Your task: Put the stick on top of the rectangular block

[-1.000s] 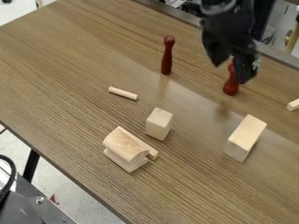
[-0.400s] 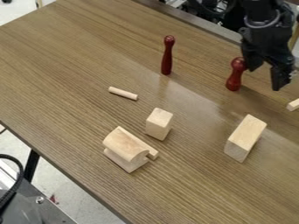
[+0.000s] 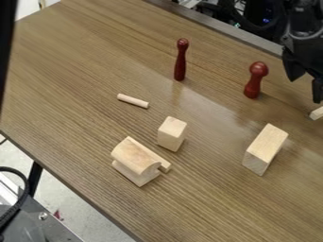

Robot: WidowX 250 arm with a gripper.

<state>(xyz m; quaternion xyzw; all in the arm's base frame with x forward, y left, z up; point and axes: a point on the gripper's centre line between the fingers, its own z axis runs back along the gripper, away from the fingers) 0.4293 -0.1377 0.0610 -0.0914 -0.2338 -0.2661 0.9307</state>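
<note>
Sheeny grained wood table [image 3: 82, 94]; 2 glossy red pins [image 3: 180, 64]; smooth matt wooden stick [image 3: 132, 100] and rectangular block [image 3: 267, 143]

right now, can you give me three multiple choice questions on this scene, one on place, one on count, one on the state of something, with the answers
1. Where is the thin stick?
A. On top of a block
B. Flat on the table
C. In the gripper

2. How many red pins are there?
A. One
B. Three
C. Two

3. How do the gripper's jaws stand?
A. Spread apart
B. Pressed together
C. Closed around a pin

1: B, the stick lies on its side with wood grain all around it.
2: C, one slender pin and one with a wider head.
3: A, a gap shows between the two black fingertips.
</note>
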